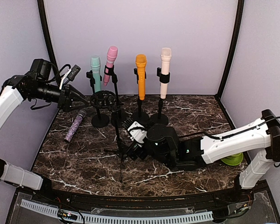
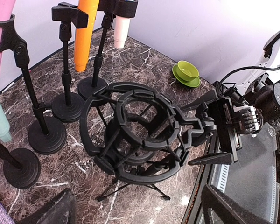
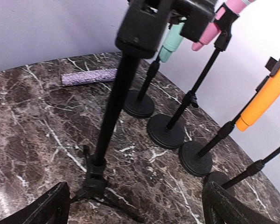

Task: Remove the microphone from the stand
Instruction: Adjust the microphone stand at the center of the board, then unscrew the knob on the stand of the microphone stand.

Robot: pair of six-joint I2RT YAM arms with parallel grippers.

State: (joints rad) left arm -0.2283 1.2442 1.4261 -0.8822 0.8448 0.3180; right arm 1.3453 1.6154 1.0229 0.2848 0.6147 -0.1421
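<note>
1. The purple glitter microphone (image 1: 75, 125) lies flat on the desk (image 1: 191, 116), beneath the left hand (image 2: 142, 207) and a little to one side. It is well apart from the shock mount (image 2: 140, 135). The mount's cage is empty, so the removal looks done.
2. Risk: the microphone is round and nothing blocks it. A brush from the left arm on a downward move could set it rolling toward the desk's edge.
3. Risk: the left hand's fingers stand wide apart and grip nothing, with the cage directly ahead and near. A forward drift or sideways swing could hook the cage's bands and pull the tripod stand (image 3: 113, 102) over.
4. Risk: the right hand (image 3: 140, 205) is likewise spread and empty, with the stand's pole ahead, about centred between its fingers. Backing off at an angle could clip the pole or a tripod leg. The stand would then likely fall into the row of small stands (image 3: 167, 133) beyond the hand.
5. Pose: the left arm comes in high from the left, hand roughly level and pointing at the cage.
6. Pose: the right arm stretches low across the desk from the right, hand near the pole's lower part, not touching it.
</note>
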